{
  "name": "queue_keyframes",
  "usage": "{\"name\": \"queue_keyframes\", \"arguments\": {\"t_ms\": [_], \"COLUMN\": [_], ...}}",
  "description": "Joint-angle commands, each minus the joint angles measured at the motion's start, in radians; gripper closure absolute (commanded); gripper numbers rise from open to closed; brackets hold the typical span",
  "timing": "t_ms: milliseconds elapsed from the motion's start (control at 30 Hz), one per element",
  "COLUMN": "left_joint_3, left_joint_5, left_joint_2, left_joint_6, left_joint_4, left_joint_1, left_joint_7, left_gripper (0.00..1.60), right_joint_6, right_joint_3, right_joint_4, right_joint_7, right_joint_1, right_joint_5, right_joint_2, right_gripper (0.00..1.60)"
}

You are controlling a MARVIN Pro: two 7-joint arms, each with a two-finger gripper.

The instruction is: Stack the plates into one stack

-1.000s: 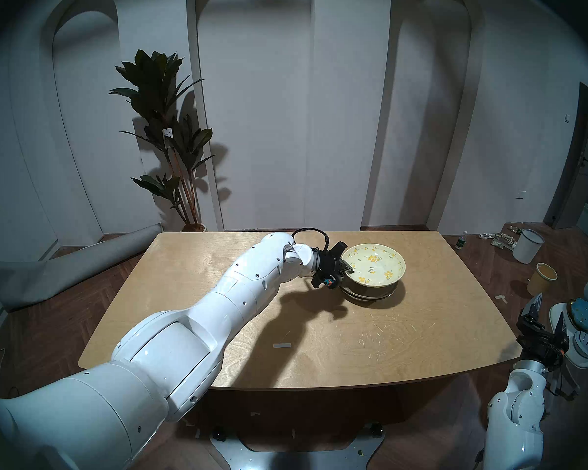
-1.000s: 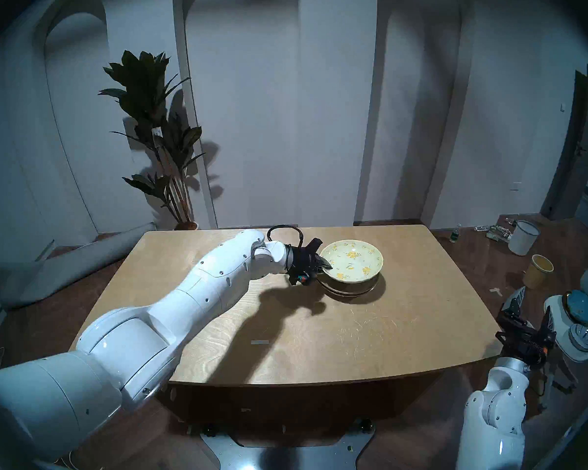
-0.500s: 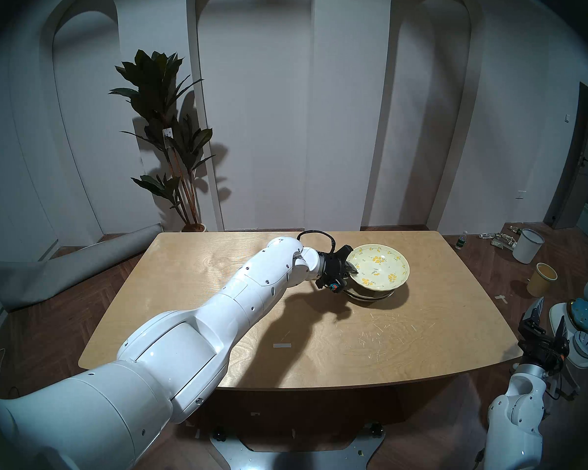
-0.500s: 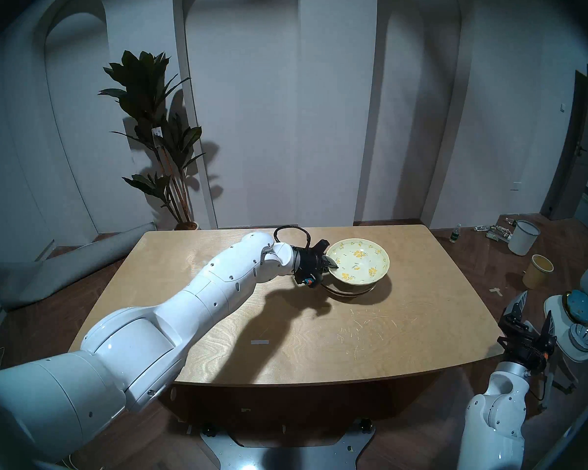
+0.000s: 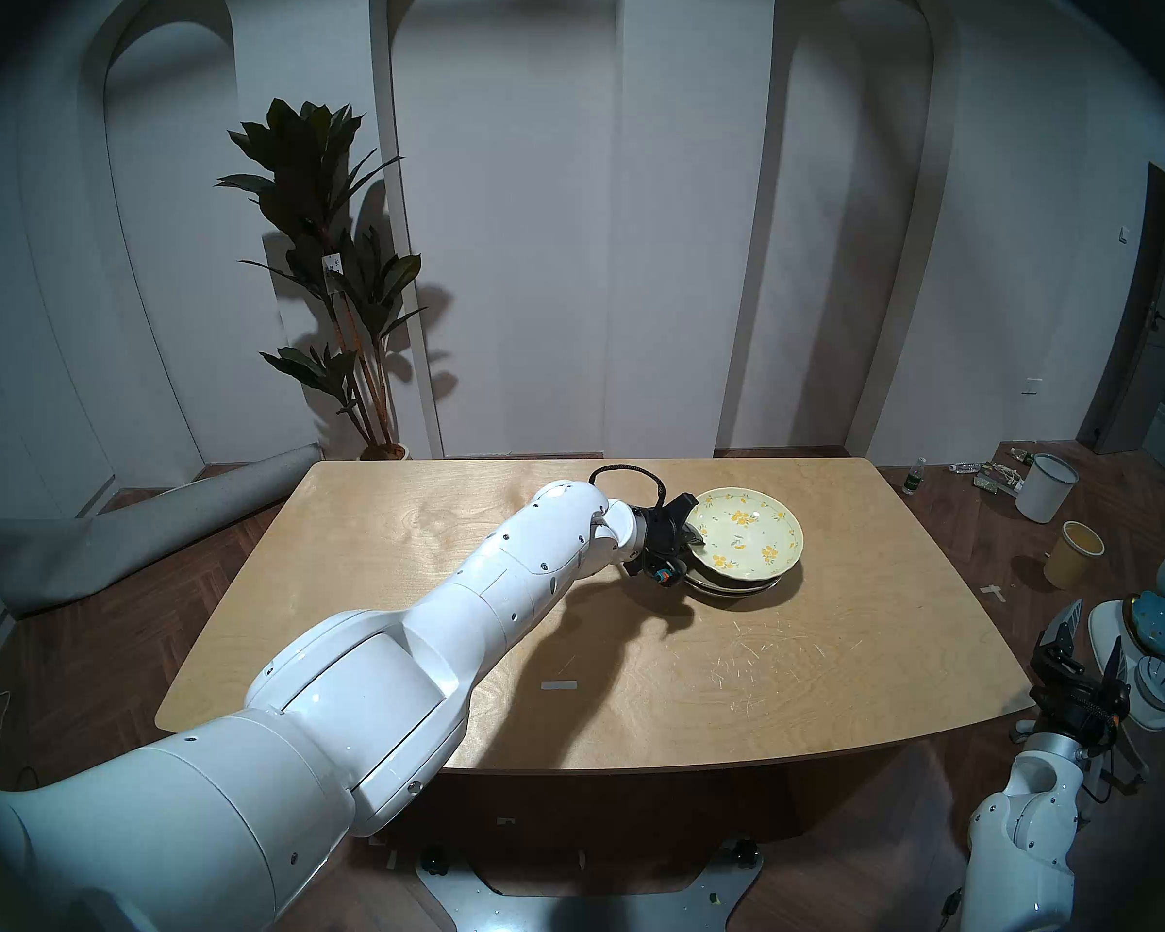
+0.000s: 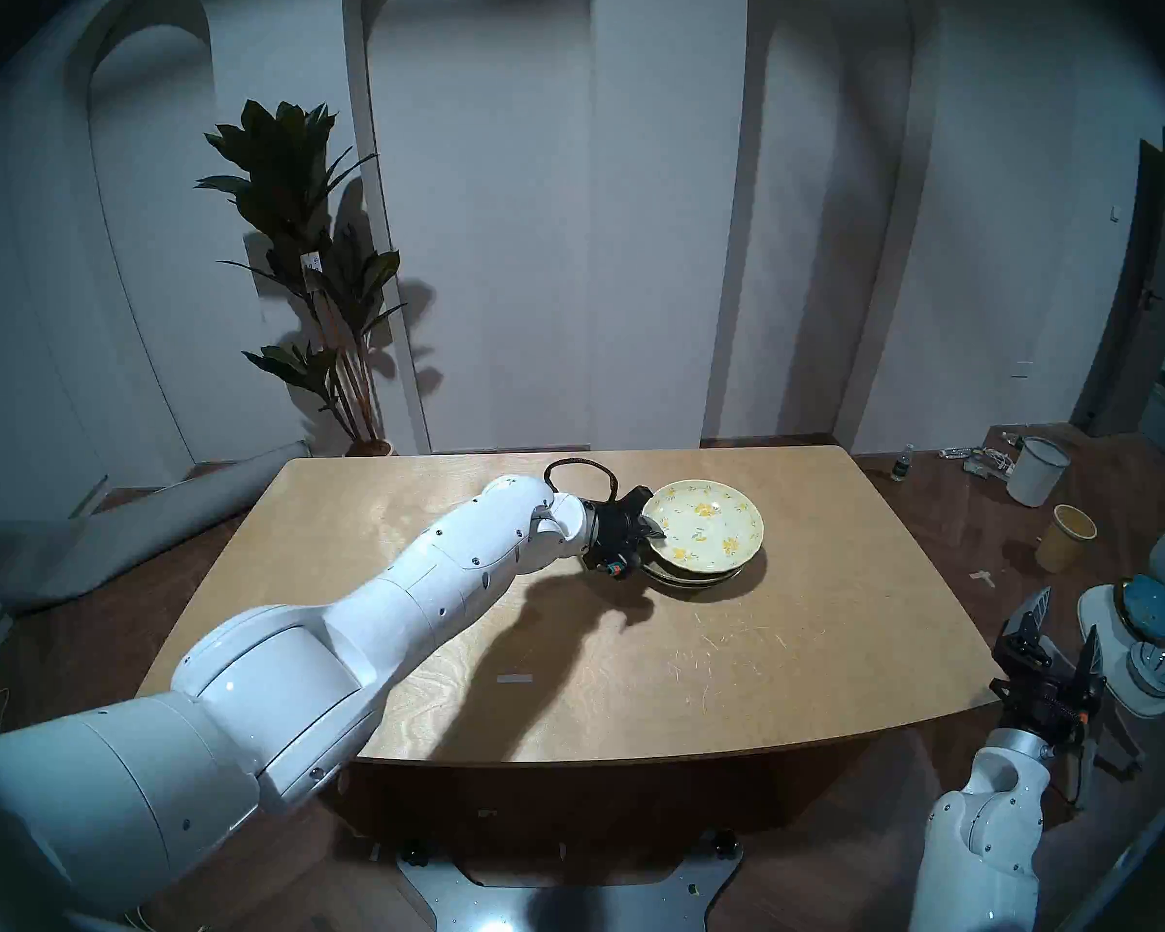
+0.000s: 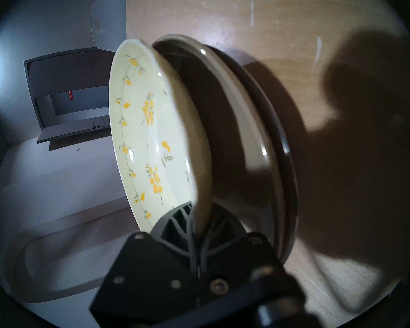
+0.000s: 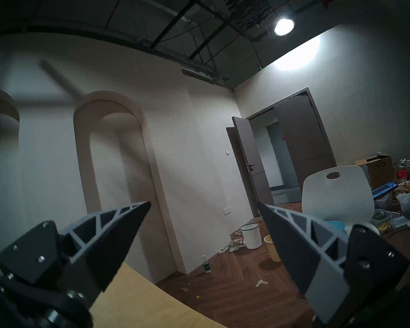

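Three round dishes pile on the pale wooden table (image 5: 432, 540): the left gripper (image 7: 199, 222) pinches the pale yellow scalloped floral plate's (image 5: 748, 532) rim, tilting it above the olive-tan glazed plate (image 7: 251, 121) and glossy dark brown plate (image 7: 290, 178). Right of that pile, off the table's edge, the right gripper (image 8: 204, 206) gapes empty.

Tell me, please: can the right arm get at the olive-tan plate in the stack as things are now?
Probably not directly. The olive-tan plate lies under the floral plate, which the left gripper grips by its rim. The right gripper is open, off the table's corner, away from the plates.
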State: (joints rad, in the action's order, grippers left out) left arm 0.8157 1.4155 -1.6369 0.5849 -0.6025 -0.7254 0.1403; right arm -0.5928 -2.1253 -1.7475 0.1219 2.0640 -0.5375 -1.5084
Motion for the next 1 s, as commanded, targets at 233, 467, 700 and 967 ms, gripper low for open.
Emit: {"name": "queue_keyframes", "arguments": {"t_ms": [233, 467, 700, 967], "left_joint_3": [0.009, 0.012, 0.013, 0.025], "left_joint_5": [0.005, 0.012, 0.023, 0.026], "left_joint_2": [-0.002, 0.015, 0.018, 0.039], "left_joint_6": [0.036, 0.045, 0.032, 0.046], "left_joint_4": [-0.013, -0.028, -0.019, -0.046], "left_joint_1": [0.061, 0.059, 0.055, 0.056], "left_joint_7": [-0.041, -0.048, -0.073, -0.075], "left_gripper": [0.86, 0.32, 0.23, 0.47], "right_joint_6": [-0.037, -0.046, -0.052, -0.058], "right_joint_3": [-0.009, -0.008, -0.006, -0.008], "right_joint_4": [0.023, 0.043, 0.061, 0.077], "right_joint_7": [-0.034, -0.05, -0.064, -0.077], "right_joint_1": [-0.011, -0.02, -0.029, -0.034], "right_joint_5": [-0.02, -0.031, -0.038, -0.046], "right_joint_2": [0.019, 0.026, 0.033, 0.038], "right_gripper": [0.0, 0.0, 0.0, 0.0]}}
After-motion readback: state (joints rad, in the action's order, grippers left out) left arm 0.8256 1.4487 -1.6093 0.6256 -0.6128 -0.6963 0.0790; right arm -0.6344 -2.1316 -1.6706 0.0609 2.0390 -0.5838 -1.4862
